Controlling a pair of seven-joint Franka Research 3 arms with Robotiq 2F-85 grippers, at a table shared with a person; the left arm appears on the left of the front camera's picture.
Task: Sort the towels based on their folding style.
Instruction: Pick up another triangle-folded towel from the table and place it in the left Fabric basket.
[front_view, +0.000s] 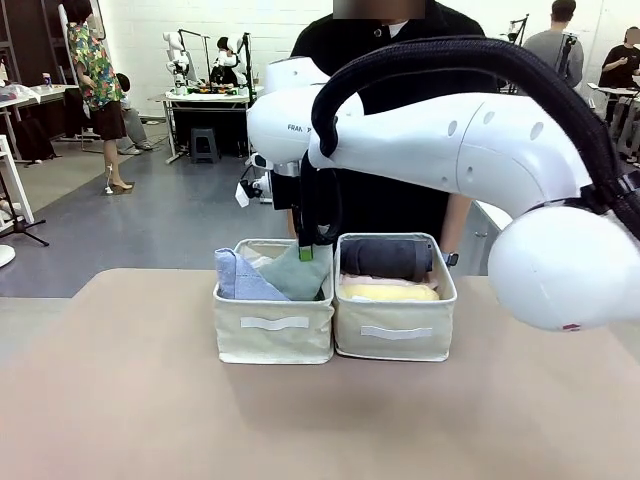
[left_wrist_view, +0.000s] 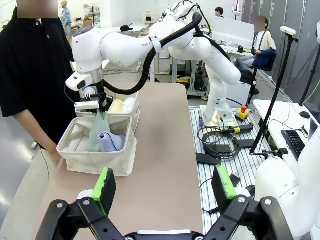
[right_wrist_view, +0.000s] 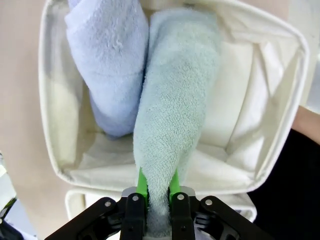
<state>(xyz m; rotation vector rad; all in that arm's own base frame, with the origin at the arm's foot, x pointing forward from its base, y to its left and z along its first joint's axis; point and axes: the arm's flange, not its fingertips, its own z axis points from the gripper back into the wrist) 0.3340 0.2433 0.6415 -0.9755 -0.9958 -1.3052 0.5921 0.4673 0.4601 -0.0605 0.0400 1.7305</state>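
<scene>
Your right gripper (right_wrist_view: 156, 187) is clamped tight on the pale teal towel (right_wrist_view: 175, 115), green pads pinching one narrow end of the wedge while the rest of it hangs down into the left bin (front_view: 273, 330). From the right wrist you can see the teal wedge lying right against the light blue towel (right_wrist_view: 107, 65), the two touching along their length inside that bin, the blue one tucked toward one wall and the teal one nearer the middle. In the front view the right arm (front_view: 450, 150) sweeps in across the table (front_view: 150, 400) and drops its gripper over the left bin, just above the teal fabric. The right bin (front_view: 395, 330) sits touching the left one, side by side near the far edge of the table, and it carries the dark grey towel (front_view: 385, 257) rolled at the back and the yellow towel (front_view: 390, 292) rolled in front, with a thin strip of pink showing between them. Your left gripper (left_wrist_view: 165, 187) hangs over the table's near end with its jaws spread wide and nothing between them, well apart from both bins. A person in a black top (left_wrist_view: 35, 85) stands at the far edge, just behind the bins.
</scene>
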